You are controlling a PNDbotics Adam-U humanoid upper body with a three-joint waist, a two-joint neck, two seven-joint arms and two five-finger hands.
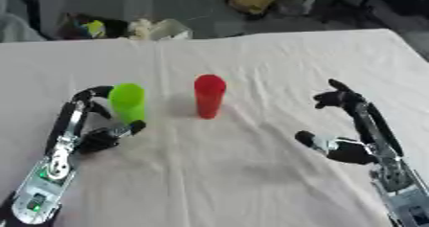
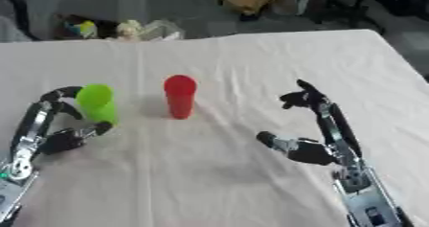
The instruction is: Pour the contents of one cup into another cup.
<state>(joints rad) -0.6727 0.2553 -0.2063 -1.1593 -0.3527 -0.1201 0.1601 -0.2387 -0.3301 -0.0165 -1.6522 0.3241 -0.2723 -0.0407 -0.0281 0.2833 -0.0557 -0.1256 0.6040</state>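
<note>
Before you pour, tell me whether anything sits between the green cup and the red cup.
Nothing visible does. The left hand is curled round the green cup, and only bare white tablecloth lies between it and the upright red cup.

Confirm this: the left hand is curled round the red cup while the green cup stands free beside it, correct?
Colours swapped. In the left eye view the left hand curls round the green cup, and the red cup stands free beside it.
</note>
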